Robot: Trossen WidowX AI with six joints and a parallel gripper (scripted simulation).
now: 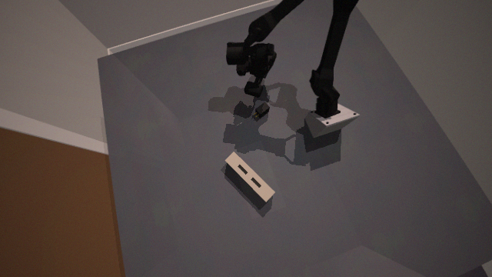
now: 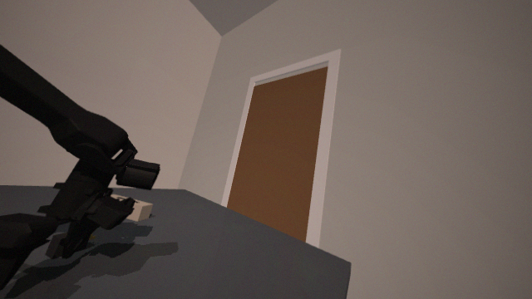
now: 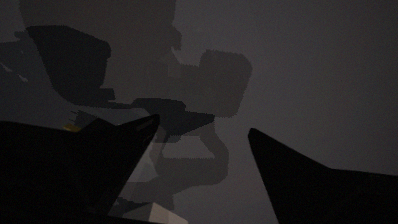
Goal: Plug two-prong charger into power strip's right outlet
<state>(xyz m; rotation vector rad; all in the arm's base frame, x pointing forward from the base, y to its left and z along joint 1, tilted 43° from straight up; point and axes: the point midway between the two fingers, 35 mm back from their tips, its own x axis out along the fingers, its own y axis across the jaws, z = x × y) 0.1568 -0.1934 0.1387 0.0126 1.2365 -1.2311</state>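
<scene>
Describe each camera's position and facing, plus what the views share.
Top: high above the table, looking down at charger, power strip, arm links, gripper.
Exterior: low beside the table, looking across to a door; arm and gripper at left.
Wrist: on the arm, facing past two fingers to the table.
Top and exterior share the door.
</scene>
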